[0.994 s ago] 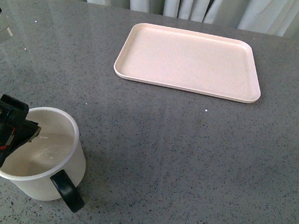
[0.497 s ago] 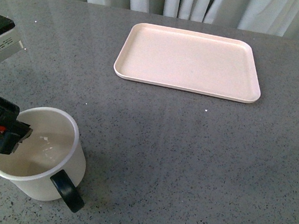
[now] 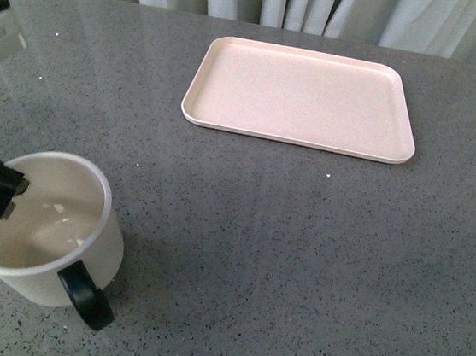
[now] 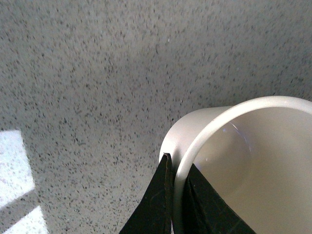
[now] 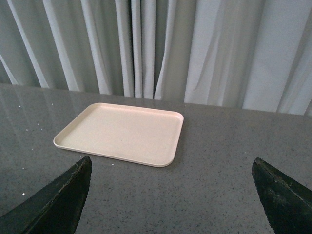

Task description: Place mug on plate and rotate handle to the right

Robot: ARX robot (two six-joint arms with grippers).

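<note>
Front view, mug: the mug sits at about 8 o'clock in the picture, well apart from the plate, which lies at about 1 o'clock from it.
Front view, handle: the handle sticks out at about 5 o'clock from the mug body.
Front view, change: within the last second the mug has shifted toward 9 o'clock and looks larger and higher. The left gripper at its rim has shifted with it.
Front view, meaning: it looks as if the lift has begun, though I cannot tell whether the base is off the worktop. The plate has not moved and holds nothing.

Left wrist view, grip: the left gripper is clenched on the mug wall, with one finger outside and one inside the rim.
Left wrist view, contact: only speckled worktop shows around the mug. The base is hidden.

Right wrist view, gripper: the right gripper is spread wide and holds nothing.
Right wrist view, plate: the plate lies bare ahead of it, with the curtain behind.

Task, state: the grasp is made, and the carry to the plate is still to come.
Task, next: once the mug is on the plate, the handle likely needs turning from 5 o'clock round to 3 o'clock.
</note>
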